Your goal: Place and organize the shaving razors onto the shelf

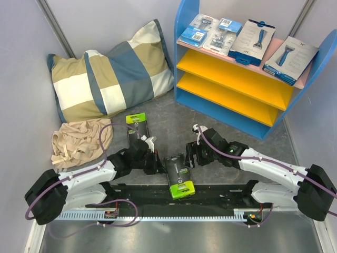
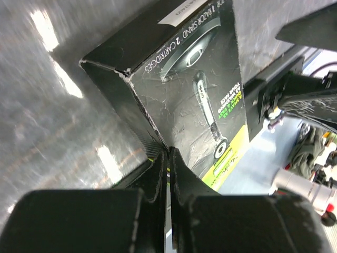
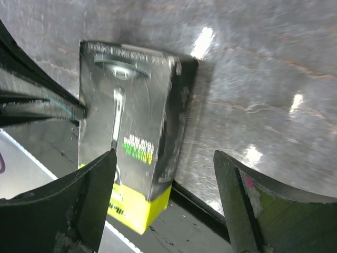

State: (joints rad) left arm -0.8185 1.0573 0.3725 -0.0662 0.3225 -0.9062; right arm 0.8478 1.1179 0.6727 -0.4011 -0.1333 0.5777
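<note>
Left fingers were pressed shut right at the box's edge, and honestly I couldn't tell if they were nipping the card or just touching it. Right gripper was spread wide, low over that same box. It lay on the table between the arms with its green end on the base rail, well apart from the shelf. Second box lay just beyond the left gripper. Both arms reached inward, forearms low. Looked like the pickup step to me: straddle the narrow sides squarely, close firmly, and lift clear of the rail before heading to the shelf.
</note>
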